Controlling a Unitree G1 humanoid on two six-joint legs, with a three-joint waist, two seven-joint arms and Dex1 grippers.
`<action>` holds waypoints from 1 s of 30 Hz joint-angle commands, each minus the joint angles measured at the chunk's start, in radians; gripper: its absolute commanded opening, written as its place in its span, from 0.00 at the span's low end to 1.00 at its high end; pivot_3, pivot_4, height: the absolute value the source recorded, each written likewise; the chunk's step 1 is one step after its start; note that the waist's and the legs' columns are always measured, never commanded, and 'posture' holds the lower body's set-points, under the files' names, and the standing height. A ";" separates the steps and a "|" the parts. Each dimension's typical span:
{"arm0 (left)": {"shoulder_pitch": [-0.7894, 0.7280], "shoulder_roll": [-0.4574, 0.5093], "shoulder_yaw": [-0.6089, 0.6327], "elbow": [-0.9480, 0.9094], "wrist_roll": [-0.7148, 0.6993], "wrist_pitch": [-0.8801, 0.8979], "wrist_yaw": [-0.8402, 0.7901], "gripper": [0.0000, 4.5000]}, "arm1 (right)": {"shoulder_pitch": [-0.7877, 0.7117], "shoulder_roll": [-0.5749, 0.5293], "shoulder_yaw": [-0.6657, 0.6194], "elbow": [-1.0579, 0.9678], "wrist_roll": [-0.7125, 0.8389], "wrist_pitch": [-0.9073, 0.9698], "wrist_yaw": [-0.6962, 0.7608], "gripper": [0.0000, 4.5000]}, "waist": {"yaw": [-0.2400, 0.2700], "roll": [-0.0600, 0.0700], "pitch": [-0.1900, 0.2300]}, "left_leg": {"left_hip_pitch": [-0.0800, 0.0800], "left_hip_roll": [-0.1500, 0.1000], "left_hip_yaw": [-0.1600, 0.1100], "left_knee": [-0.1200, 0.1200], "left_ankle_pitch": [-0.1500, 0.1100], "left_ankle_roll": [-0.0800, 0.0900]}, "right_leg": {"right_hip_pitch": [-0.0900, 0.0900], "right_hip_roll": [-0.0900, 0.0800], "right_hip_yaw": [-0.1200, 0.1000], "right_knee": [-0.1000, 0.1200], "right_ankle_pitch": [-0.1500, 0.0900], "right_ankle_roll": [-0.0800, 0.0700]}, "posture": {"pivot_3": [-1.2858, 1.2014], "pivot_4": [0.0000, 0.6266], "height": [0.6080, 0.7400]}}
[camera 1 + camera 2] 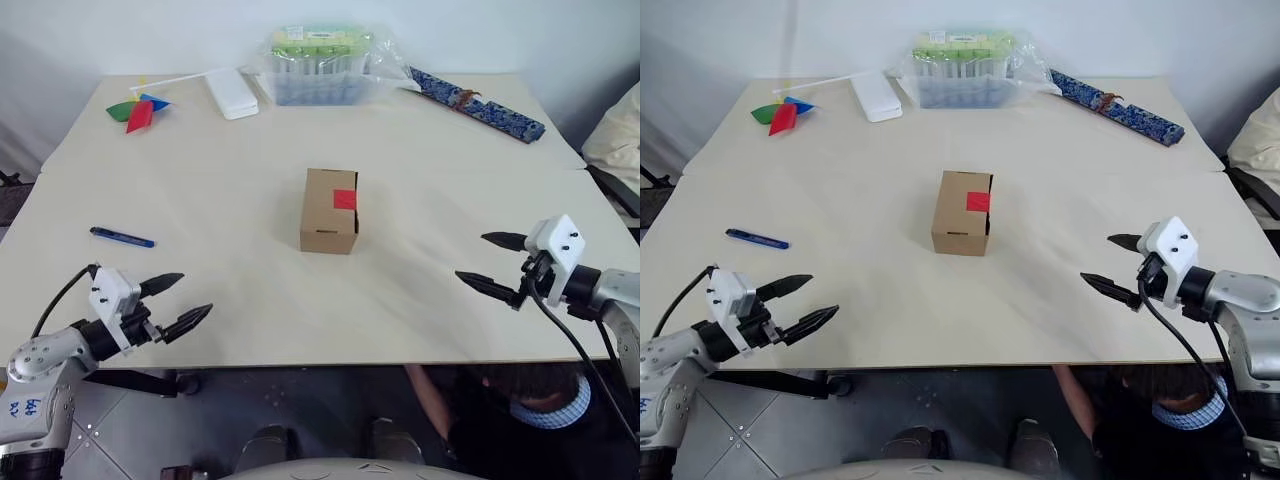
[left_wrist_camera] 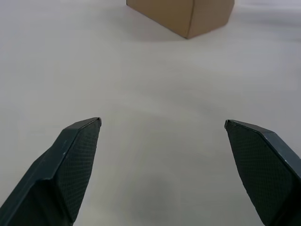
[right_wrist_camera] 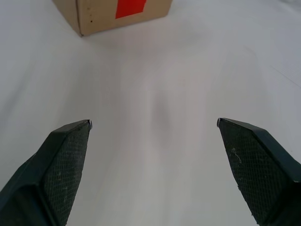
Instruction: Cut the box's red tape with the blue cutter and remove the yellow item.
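The small brown box (image 1: 328, 212) stands shut in the middle of the table, with the red tape (image 1: 344, 198) across its top edge. The slim blue cutter (image 1: 121, 237) lies flat at the table's left side. My left gripper (image 1: 184, 298) hovers open over the near left edge, a little nearer than the cutter, nothing between its fingers. My right gripper (image 1: 482, 261) hangs open near the front right, well apart from the box. Both wrist views show the box ahead, beyond spread fingertips (image 2: 77, 141) (image 3: 70, 141). The yellow item is out of view.
At the back stand a clear plastic tub with green lids (image 1: 322, 65), a white flat case (image 1: 231, 94), a paper pinwheel (image 1: 137, 109) and a long dark blue patterned strip (image 1: 478, 103). A person sits low by the table's front right edge (image 1: 520, 400).
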 commanded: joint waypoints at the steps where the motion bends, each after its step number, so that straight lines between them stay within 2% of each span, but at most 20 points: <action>1: -0.086 0.008 -0.034 0.032 0.009 -0.005 -0.008 0.99 | -0.008 0.021 -0.045 -0.110 0.023 0.069 -0.100 1.00 | 0.000 0.000 0.000 | 0.000 0.000 0.000 0.000 0.000 0.000 | 0.000 0.000 0.000 0.000 0.000 0.000 | 0.52 0.24 1.00; 5: -0.224 -0.011 -0.090 0.163 0.045 -0.071 -0.034 0.99 | -0.022 0.082 -0.029 -0.195 0.024 0.149 -0.222 1.00 | 0.000 0.000 0.000 | 0.000 0.000 0.000 0.001 0.000 0.000 | 0.000 0.000 -0.001 0.001 0.000 0.000 | 0.52 0.24 1.00; 8: -0.354 -0.029 -0.128 0.298 0.079 -0.111 -0.031 0.86 | -0.044 0.141 -0.024 -0.242 0.081 0.244 -0.277 0.86 | -0.001 0.000 0.000 | 0.000 -0.003 0.000 0.001 0.000 0.000 | 0.000 0.000 -0.001 0.001 0.000 0.000 | 0.52 0.24 1.00; 13: -0.509 -0.047 -0.187 0.504 0.144 -0.184 -0.054 0.52 | -0.053 0.184 0.017 -0.275 0.048 0.283 -0.351 0.47 | -0.001 0.000 0.000 | -0.001 -0.006 0.002 0.001 0.000 0.000 | 0.000 0.001 -0.002 0.002 0.000 0.001 | 0.52 0.24 1.00; 16: -0.683 -0.087 -0.238 0.710 0.190 -0.242 -0.100 0.31 | -0.068 0.228 0.062 -0.303 0.032 0.360 -0.433 0.22 | 0.001 -0.001 0.000 | -0.001 -0.006 0.007 0.001 0.000 0.000 | 0.000 0.001 -0.003 0.002 0.000 0.001 | 0.52 0.24 1.00; 19: -0.796 -0.126 -0.268 0.856 0.221 -0.296 -0.144 0.12 | -0.100 0.259 0.094 -0.300 0.017 0.389 -0.473 0.00 | 0.000 -0.001 0.000 | -0.004 -0.006 0.006 0.005 0.000 0.000 | -0.001 0.001 -0.004 0.002 0.000 0.001 | 0.52 0.24 1.00; 20: -0.824 -0.138 -0.275 0.890 0.228 -0.306 -0.158 0.04 | -0.111 0.263 0.103 -0.292 0.011 0.388 -0.477 0.00 | -0.001 -0.001 0.000 | -0.004 -0.006 0.006 0.005 0.000 0.000 | -0.001 0.001 -0.004 0.002 0.000 0.001 | 0.52 0.24 1.00; 21: -0.850 -0.150 -0.283 0.923 0.236 -0.316 -0.173 0.02 | -0.123 0.266 0.113 -0.279 0.003 0.387 -0.480 0.00 | -0.002 -0.001 0.000 | -0.005 -0.006 0.007 0.006 0.000 0.000 | -0.001 0.001 -0.004 0.002 0.001 0.001 | 0.52 0.24 1.00; 30: -0.989 -0.248 -0.324 1.148 0.306 -0.394 -0.215 0.02 | -0.327 0.333 0.256 -0.016 -0.099 0.319 -0.460 0.00 | -0.016 -0.002 0.000 | -0.007 -0.006 0.007 0.007 -0.001 0.001 | -0.003 0.001 -0.004 0.003 0.001 0.002 | 0.52 0.24 1.00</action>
